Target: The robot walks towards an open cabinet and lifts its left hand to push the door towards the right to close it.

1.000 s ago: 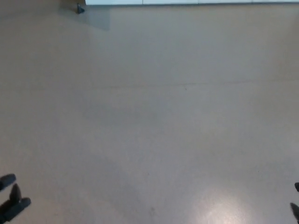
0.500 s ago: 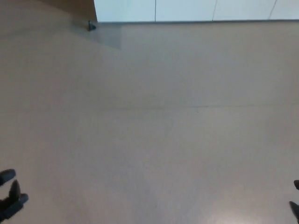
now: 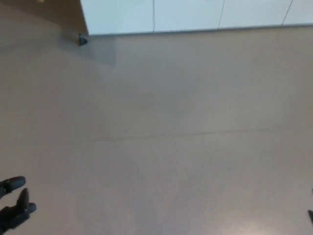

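- Black left hand, floor's lower-left corner: fingers spread, empty.
- Right hand: barely visible, state undeterminable.
- White panelled cabinet, far edge: approach squarely; open door possibly leftward.

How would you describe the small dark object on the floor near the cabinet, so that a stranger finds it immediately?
Start from the row of white cabinet panels along the top edge. Follow their bottom line to the left corner, where a brown surface begins. The small dark object sits there on the beige floor, the only dark spot in that area.
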